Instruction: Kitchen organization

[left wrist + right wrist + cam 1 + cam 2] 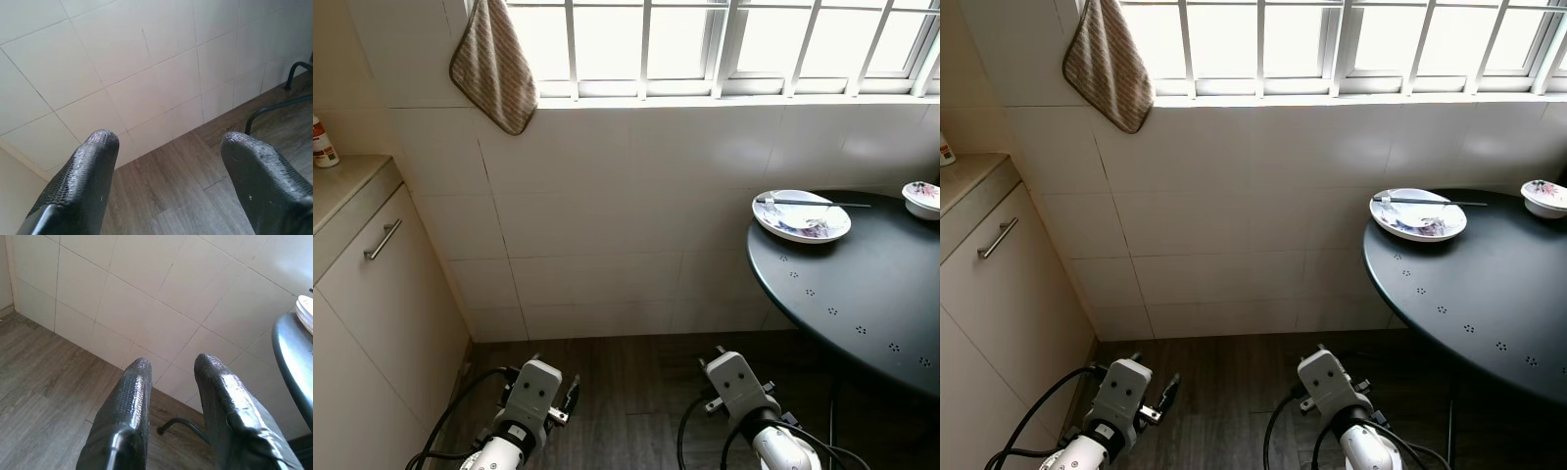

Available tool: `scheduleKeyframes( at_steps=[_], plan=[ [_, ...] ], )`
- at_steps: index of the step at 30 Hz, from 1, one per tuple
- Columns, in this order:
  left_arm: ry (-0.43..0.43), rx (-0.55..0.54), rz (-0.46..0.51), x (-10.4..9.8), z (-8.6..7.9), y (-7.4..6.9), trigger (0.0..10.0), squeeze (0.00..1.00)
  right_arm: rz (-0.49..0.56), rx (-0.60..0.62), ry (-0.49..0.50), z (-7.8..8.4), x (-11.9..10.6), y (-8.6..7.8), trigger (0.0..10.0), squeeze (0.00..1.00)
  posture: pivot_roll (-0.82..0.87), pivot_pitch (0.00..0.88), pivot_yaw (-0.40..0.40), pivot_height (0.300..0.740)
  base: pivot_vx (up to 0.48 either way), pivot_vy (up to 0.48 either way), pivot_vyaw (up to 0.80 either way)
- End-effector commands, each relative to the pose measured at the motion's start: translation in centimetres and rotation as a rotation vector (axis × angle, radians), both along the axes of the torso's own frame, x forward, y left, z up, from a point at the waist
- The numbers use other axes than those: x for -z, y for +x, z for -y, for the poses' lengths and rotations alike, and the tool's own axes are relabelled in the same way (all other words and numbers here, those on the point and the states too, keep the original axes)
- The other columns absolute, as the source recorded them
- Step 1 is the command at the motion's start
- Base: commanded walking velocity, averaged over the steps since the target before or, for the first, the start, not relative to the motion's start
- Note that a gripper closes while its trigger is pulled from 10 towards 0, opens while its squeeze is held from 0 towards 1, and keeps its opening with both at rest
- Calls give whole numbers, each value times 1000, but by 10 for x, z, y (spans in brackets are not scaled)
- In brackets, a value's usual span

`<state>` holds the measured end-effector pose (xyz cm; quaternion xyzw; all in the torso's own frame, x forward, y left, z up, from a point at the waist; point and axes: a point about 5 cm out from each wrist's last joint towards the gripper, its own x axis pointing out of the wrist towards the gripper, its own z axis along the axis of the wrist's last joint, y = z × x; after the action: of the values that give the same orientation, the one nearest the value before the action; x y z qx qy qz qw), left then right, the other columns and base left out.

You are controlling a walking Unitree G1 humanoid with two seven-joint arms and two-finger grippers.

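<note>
A white patterned plate (802,216) sits on the round dark table (862,294), near the table's far edge beside the tiled wall. A pair of dark chopsticks (813,203) lies across the plate's top, the tips reaching past its rim toward the right. Further right, at the table's far right edge, stands a small white bowl (922,198) with a flowered inside, well apart from the plate.

Behind the table runs the white tiled wall (626,215), with a barred window (724,44) above it. A striped brown cloth (493,65) hangs from the window's left end, down over the tiles. In the left corner stands a cream cabinet (372,294) with a metal handle (383,239) on its door, and a small bottle (323,143) rests on the cabinet's top at the left edge of view. Dark wood floor (626,382) lies below.

Both arms hang low over the floor, away from the table. The left gripper (166,161) has its fingers spread wide with nothing between them. The right gripper (172,382) has its fingers a little apart, holding nothing, and the table's edge shows beside them.
</note>
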<state>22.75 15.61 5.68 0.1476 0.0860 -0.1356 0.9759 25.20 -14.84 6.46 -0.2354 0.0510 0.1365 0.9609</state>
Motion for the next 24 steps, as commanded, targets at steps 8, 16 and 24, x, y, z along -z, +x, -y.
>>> scheduleKeyframes(
  at_steps=[8,16,24],
  plan=[
    [123,-19,-44,14,-3,-25,10000,0,-50,-150,-11,-9,11,-18,10000,0,-55,0,-20,736,0,0,0],
    [123,-19,-44,14,-3,-25,10000,0,-50,-150,-11,-9,11,-18,10000,0,-55,0,-20,736,0,0,0],
    [120,-12,-45,13,-1,-25,10000,0,-43,-153,-11,-8,9,-17,10000,0,-52,0,-25,736,0,0,0]
  ],
)
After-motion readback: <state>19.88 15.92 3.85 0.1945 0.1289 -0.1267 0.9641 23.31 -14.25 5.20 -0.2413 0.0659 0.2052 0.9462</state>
